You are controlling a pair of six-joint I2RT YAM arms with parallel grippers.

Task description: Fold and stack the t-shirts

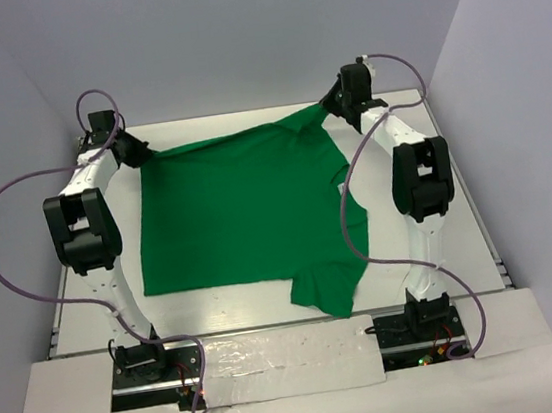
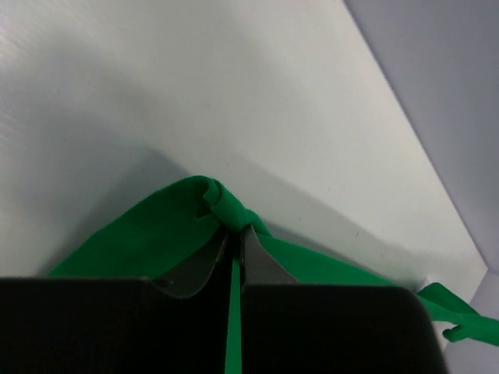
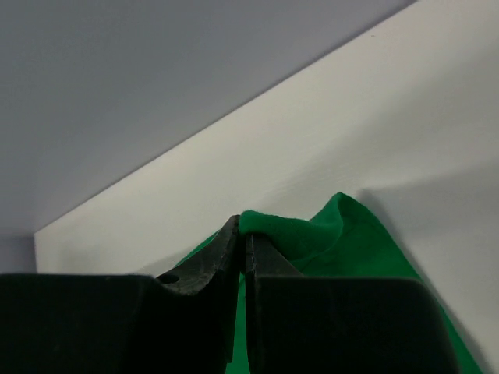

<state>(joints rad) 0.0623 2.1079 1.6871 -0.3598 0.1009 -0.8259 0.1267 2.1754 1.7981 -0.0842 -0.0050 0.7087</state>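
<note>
A plain bright-green t-shirt [image 1: 236, 211] lies spread on the white table, one sleeve pointing to the near right. My left gripper [image 1: 138, 153] is shut on the shirt's far left corner; in the left wrist view the cloth [image 2: 156, 234] bunches at the fingertips [image 2: 235, 230]. My right gripper [image 1: 330, 109] is shut on the far right corner and holds it slightly raised; in the right wrist view the cloth [image 3: 343, 234] folds over the fingertips [image 3: 243, 230].
The white table [image 1: 218, 304] is enclosed by grey walls at the back and both sides. A white panel [image 1: 275, 363] covers the near edge between the arm bases. Cables loop beside both arms.
</note>
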